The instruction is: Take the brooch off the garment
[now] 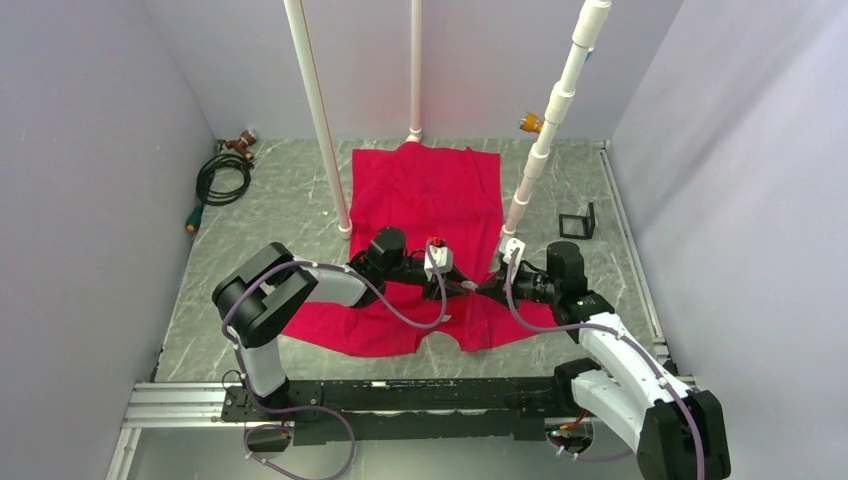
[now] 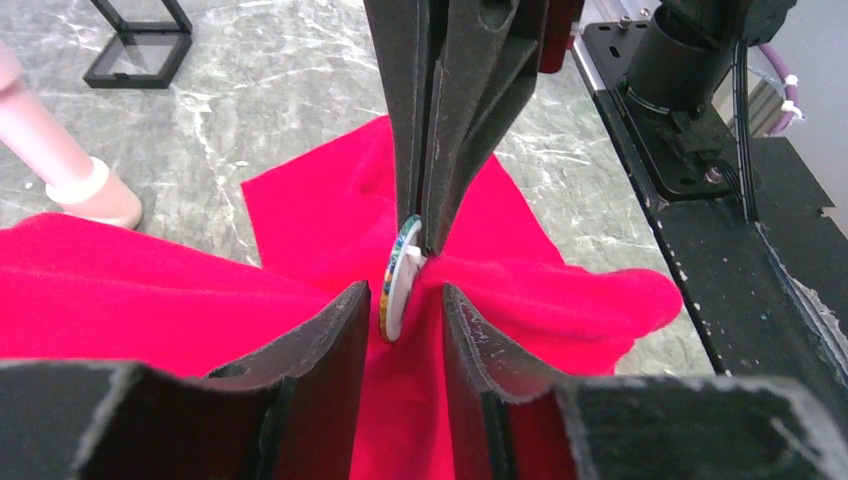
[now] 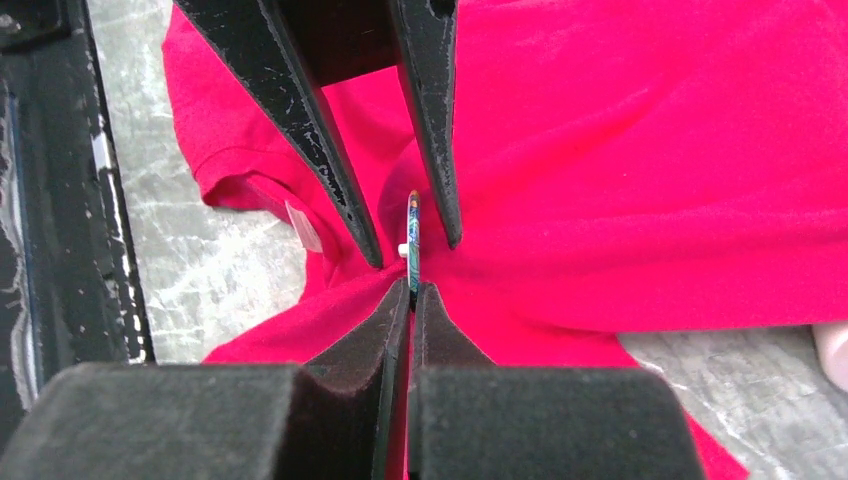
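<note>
The garment, a red T-shirt, lies spread on the marble table and is bunched up where the two grippers meet. The brooch stands on edge, a thin disc with a pale rim, still against the cloth; it also shows edge-on in the right wrist view. My right gripper is shut on the brooch's edge. My left gripper is open, its fingers straddling the brooch and a fold of shirt without touching the disc. The white neck label lies left of the grippers.
Three white pipes stand on the table: one at the shirt's left, one behind it, one at its right. A coiled cable lies far left, a black frame far right. A black rail runs along the near edge.
</note>
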Robot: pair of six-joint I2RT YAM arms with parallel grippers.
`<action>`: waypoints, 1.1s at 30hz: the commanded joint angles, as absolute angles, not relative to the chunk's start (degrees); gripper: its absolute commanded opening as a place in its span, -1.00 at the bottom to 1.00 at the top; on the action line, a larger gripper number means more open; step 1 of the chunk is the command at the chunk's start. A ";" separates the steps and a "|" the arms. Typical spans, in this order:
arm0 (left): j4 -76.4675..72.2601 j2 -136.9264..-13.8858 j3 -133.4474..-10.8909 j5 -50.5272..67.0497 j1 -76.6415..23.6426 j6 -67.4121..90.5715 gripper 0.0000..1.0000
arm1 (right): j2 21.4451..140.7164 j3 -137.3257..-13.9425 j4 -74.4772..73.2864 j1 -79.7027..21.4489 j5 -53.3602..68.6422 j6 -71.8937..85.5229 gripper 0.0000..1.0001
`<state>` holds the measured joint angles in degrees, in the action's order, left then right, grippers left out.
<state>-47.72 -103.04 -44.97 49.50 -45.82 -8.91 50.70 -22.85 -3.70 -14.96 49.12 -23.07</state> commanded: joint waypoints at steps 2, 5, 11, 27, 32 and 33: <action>-54.70 -103.10 -44.50 48.54 -45.62 -5.12 -0.26 | 49.67 -21.89 2.59 -14.76 48.57 -13.59 -1.00; -55.65 -103.01 -43.88 48.60 -45.57 -4.84 -0.28 | 49.63 -21.72 3.20 -14.77 47.73 -12.58 -1.00; -54.60 -103.18 -44.53 47.08 -45.56 -3.77 -0.36 | 49.52 -21.54 3.90 -14.77 46.86 -11.54 -1.00; -54.34 -104.34 -46.07 45.97 -45.57 -0.40 -0.26 | 49.44 -21.27 4.57 -14.77 46.07 -10.81 -1.00; -53.46 -104.59 -46.51 45.11 -45.61 -0.35 -0.25 | 49.17 -21.09 4.57 -14.76 46.15 -10.94 -1.00; -53.64 -104.59 -46.50 45.09 -45.57 -0.35 -0.24 | 49.19 -21.09 4.49 -14.76 46.22 -10.98 -1.00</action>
<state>-52.10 -104.12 -44.75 45.56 -45.67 -1.58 50.28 -21.02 1.78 -14.96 45.50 -11.33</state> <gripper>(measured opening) 0.374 0.018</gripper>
